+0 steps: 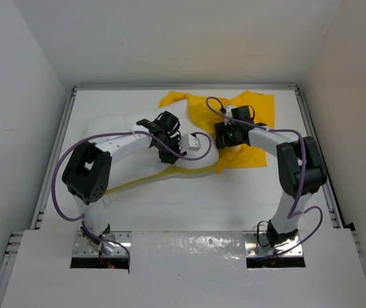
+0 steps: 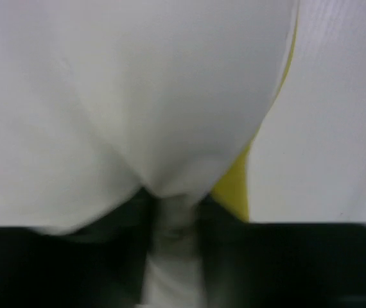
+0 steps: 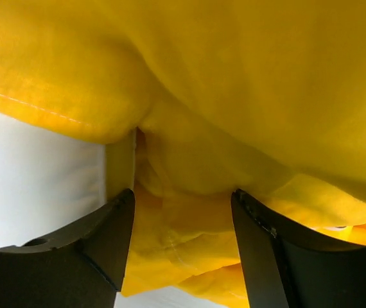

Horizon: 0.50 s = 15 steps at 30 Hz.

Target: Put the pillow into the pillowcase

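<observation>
The white pillow (image 1: 115, 131) lies left of the table's middle, with its yellow edge strip (image 1: 144, 179) facing the near side. The yellow pillowcase (image 1: 260, 106) lies crumpled at the back right, and its left part overlaps the pillow's right end. My left gripper (image 1: 168, 153) is on the pillow's right part. In the left wrist view it (image 2: 176, 212) is shut on a pinch of white pillow cloth (image 2: 138, 96). My right gripper (image 1: 226, 142) is over the pillowcase's left edge. In the right wrist view it (image 3: 183, 205) is open, with bunched pillowcase fabric (image 3: 234, 77) between its fingers.
The white table (image 1: 189, 205) is walled in at the left, back and right, with raised rails along its sides (image 1: 61, 135). Purple cables loop along both arms. A white surface (image 3: 35, 186) shows at the left of the right wrist view.
</observation>
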{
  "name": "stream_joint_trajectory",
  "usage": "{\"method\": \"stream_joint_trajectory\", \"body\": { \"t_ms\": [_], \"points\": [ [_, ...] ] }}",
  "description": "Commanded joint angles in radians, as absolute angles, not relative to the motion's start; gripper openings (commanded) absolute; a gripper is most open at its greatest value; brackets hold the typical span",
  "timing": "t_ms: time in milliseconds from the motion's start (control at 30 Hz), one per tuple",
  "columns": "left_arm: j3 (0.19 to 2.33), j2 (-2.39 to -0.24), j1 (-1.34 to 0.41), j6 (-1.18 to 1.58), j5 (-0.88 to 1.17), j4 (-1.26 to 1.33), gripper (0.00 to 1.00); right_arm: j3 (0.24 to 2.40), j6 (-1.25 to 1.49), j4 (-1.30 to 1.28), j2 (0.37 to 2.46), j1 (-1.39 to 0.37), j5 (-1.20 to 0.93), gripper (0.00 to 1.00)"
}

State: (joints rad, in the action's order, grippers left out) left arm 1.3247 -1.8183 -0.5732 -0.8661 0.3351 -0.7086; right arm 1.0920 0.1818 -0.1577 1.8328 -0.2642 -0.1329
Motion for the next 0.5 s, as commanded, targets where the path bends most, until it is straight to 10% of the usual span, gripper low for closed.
{"method": "stream_joint_trajectory", "body": {
  "t_ms": [0,100,200,467],
  "points": [
    [1.312,-1.831,-0.575,-0.81,0.368,-0.632,0.02,1.083,0.175,-0.138,1.839,-0.265,-0.123,0.62],
    [1.33,-1.833,-0.574,-0.796,0.406,-0.661,0.0,1.098,0.172,-0.185,1.879,-0.264,-0.135,0.49],
    [1.35,-1.818,-0.574,-0.744,0.4,-0.657,0.0,1.117,0.172,-0.247,1.91,-0.261,-0.127,0.08],
    [1.436,-1.821,-0.566,-0.71,0.272,-0.686,0.0,1.055,0.158,-0.23,1.748,-0.256,-0.159,0.0]
  ]
}}
